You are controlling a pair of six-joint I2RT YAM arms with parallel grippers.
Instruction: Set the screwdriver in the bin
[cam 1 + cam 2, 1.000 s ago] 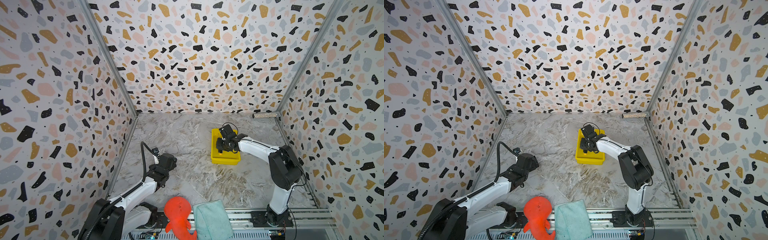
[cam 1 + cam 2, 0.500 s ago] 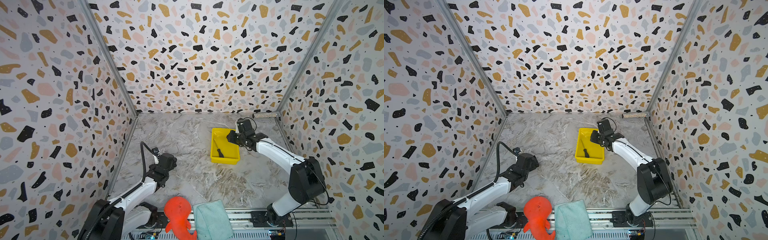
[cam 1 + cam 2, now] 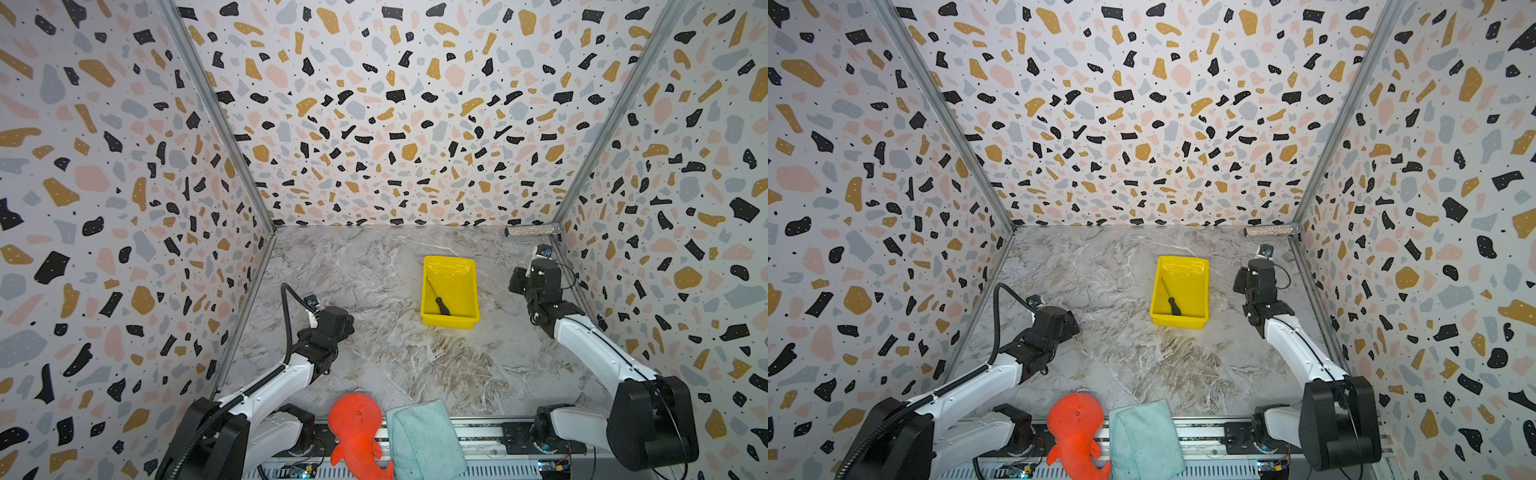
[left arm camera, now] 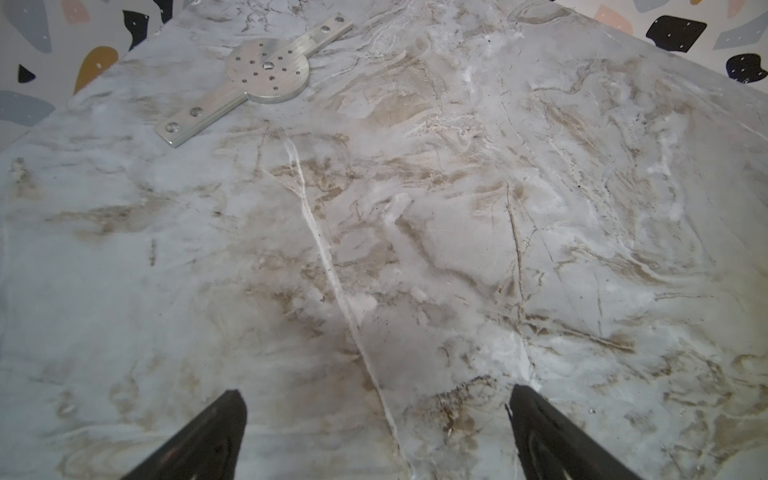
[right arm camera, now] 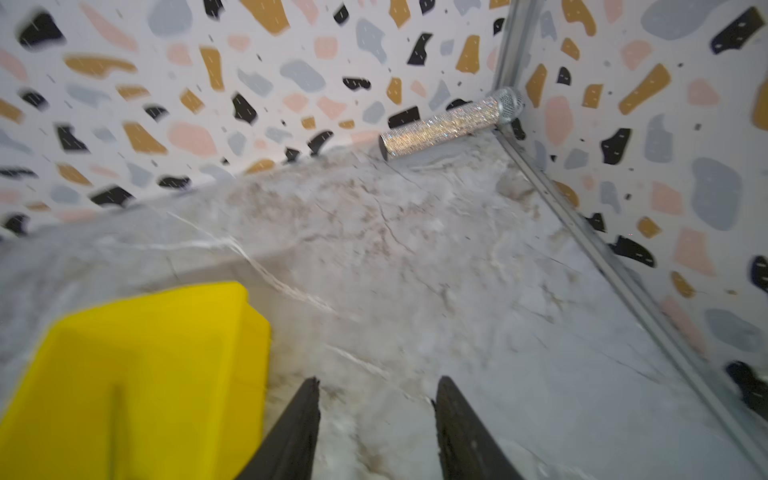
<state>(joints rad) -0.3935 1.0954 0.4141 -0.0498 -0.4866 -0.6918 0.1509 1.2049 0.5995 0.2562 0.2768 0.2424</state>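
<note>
screwdriver point(image 3: 439, 300), black-handled with thin shaft, lies slanted inside glossy yellow bin point(image 3: 449, 321).

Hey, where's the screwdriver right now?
In a top view the screwdriver lies inside the bin, right of the table centre, by its left wall, handle toward the near end.

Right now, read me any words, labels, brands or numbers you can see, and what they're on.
None can be read.
The bin, screwdriver, glittery cylinder, orange toy, teal cloth and metal plate carry no visible lettering.
The circuit board at the near edge is too small to tell.
</note>
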